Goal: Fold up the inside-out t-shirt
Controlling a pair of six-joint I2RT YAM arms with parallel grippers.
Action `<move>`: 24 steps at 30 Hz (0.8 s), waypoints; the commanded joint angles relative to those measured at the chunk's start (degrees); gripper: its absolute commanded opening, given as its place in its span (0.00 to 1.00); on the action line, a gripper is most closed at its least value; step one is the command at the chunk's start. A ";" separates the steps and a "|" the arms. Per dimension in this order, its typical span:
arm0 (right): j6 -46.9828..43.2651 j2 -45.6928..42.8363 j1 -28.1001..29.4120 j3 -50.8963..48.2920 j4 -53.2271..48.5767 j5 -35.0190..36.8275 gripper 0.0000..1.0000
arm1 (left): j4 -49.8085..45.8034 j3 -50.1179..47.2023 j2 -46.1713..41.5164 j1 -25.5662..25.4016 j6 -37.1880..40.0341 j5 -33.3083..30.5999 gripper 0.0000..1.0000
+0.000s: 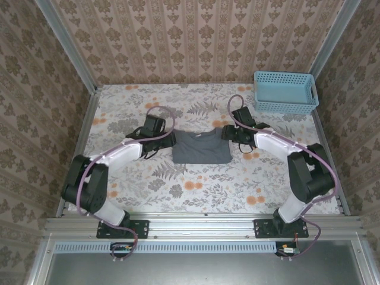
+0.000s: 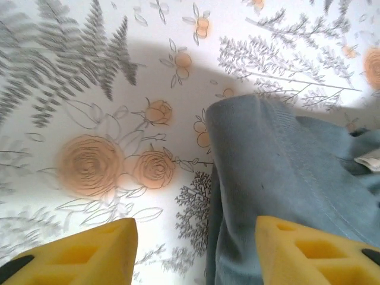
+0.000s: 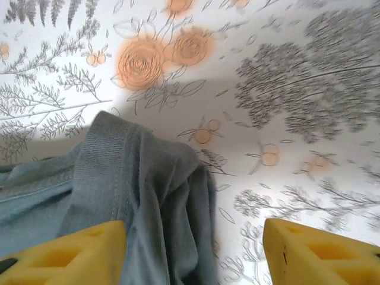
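Note:
The inside-out t-shirt (image 1: pixel 202 146) lies folded into a small dark grey rectangle at the table's middle, between my two arms. My left gripper (image 1: pixel 168 141) sits at its left edge and is open. In the left wrist view the yellow pads stand apart, and the shirt's left fold (image 2: pixel 285 172) lies loose on the cloth under the right pad (image 2: pixel 314 252). My right gripper (image 1: pixel 230 133) is at the shirt's upper right corner, also open. In the right wrist view the bunched corner with its stitched hem (image 3: pixel 142 184) lies beside the left pad (image 3: pixel 65 255), held by nothing.
A light blue perforated basket (image 1: pixel 285 92) stands at the back right corner. The floral tablecloth (image 1: pixel 196 184) covers the table. Metal rails (image 1: pixel 202 221) run along the near edge, and patterned walls close the back and sides.

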 commanded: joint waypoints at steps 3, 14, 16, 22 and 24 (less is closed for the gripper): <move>-4.17 -4.68 5.45 2.86 -7.50 4.59 0.66 | -5.34 2.54 -7.57 -6.28 0.82 -4.54 0.64; -0.02 7.74 6.93 4.94 -1.33 -0.51 0.57 | 8.29 -0.06 6.03 -7.48 -3.03 2.82 0.65; 0.94 9.98 5.13 4.69 -0.57 -1.36 0.56 | 9.82 -1.29 7.87 -5.94 -3.59 4.49 0.65; 4.02 12.52 1.12 1.10 3.53 -5.13 0.53 | 14.73 -5.55 8.71 -4.10 -0.19 9.04 0.82; 3.85 11.64 1.07 0.77 3.90 -5.81 0.53 | 14.46 -6.06 8.04 -3.97 0.57 9.01 0.85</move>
